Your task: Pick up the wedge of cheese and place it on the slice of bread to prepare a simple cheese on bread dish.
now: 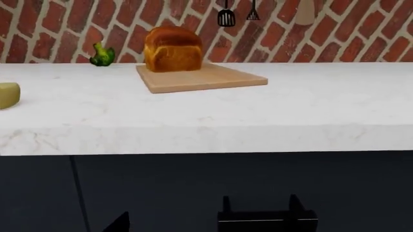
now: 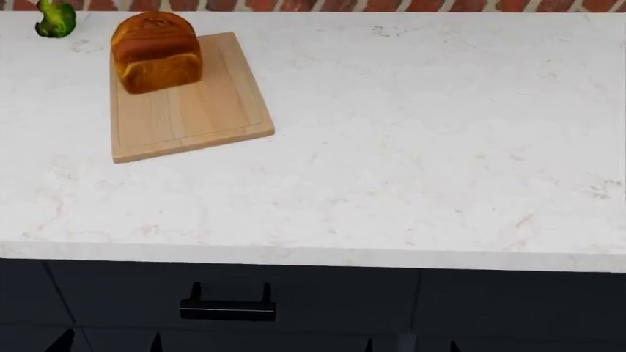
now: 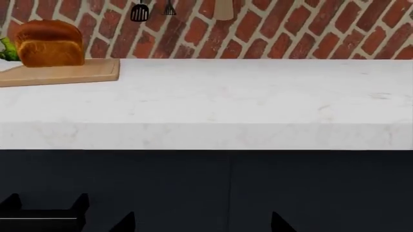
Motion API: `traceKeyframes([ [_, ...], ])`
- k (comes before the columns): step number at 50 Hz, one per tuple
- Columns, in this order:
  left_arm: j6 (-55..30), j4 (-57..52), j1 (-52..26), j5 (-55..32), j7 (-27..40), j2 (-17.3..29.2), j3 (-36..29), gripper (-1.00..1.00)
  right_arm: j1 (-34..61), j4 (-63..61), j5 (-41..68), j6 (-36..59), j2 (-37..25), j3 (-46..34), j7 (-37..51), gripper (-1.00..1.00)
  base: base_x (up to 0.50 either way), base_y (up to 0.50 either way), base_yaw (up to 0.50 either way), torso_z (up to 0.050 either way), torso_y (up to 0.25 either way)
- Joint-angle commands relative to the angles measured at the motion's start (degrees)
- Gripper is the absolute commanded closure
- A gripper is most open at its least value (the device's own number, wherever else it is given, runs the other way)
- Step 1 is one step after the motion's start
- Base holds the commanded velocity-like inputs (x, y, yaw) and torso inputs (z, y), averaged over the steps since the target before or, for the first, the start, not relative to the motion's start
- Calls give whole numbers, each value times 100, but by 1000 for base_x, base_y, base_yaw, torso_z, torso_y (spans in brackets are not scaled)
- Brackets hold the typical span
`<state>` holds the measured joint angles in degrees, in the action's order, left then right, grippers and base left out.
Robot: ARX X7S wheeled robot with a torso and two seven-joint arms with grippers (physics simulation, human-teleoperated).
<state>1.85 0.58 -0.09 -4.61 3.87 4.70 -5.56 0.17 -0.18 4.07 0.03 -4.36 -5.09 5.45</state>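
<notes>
slice of bread [image 2: 155,51] on cutting board [image 2: 196,110] upper left, wedge of cheese [image 1: 7,94] far left on tabletop [image 2: 411,147], both claws barely in frame, opening unclear

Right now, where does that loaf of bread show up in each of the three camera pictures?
Left wrist view: the slice of bread sits at upper centre-left, on the back of the cutting board.
Head view: the bread is at upper left, on the board's far end.
Right wrist view: the bread is at the far upper left, on the board.
Shared landmark: the cutting board under it.
</notes>
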Motion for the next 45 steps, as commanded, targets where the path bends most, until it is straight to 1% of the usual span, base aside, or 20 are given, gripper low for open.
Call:
traceKeyframes([
  [1, -5, -57, 26, -89, 67, 89, -109, -100, -3, 16, 78, -34, -75, -86, 96, -100, 0, 0, 0, 50, 0],
  [13, 89, 47, -3, -112, 121, 166, -225, -100, 3, 11, 136, -21, -152, -192, 193, -100, 0, 0, 0, 50, 0],
  [16, 49, 23, -12, -268, 126, 157, -171, -100, 10, 9, 153, -4, -170, -213, 214, -100, 0, 0, 0, 50, 0],
  [18, -50, 42, -40, -175, 291, 139, -160, -100, 11, -19, 170, 26, -182, -220, 232, -100, 0, 0, 0, 0, 0],
  [21, -16, -37, -11, -278, 234, 164, -175, -100, 9, -25, 181, 10, -203, -250, 239, -100, 0, 0, 0, 0, 0],
  [22, -121, -78, -18, -136, 334, 184, -216, -100, 10, -22, 203, 16, -204, -245, 244, -100, 0, 0, 0, 0, 0],
  [23, -2, -30, -16, -173, 311, 176, -214, -100, 17, -17, 211, 16, -211, -251, 246, -100, 0, 0, 0, 0, 0],
  [28, -2, -30, -16, -173, 311, 176, -214, -100, 17, -17, 211, 16, -211, -251, 246, -100, 0, 0, 0, 0, 0],
  [29, -87, -64, 23, 321, -189, -281, 339, -100, -35, -61, -320, 90, 313, 360, -337, -100, 0, 0, 0, 0, 0],
  [40, -161, -44, 7, 175, -31, -153, 201, -100, -43, -39, -219, 49, 147, 161, -132, -100, 0, 0, 0, 0, 0],
  [45, -353, -116, -5, 281, 216, -131, 173, -100, -55, -118, -238, 111, 88, 118, -8, -100, 0, 0, 0, 0, 0],
])
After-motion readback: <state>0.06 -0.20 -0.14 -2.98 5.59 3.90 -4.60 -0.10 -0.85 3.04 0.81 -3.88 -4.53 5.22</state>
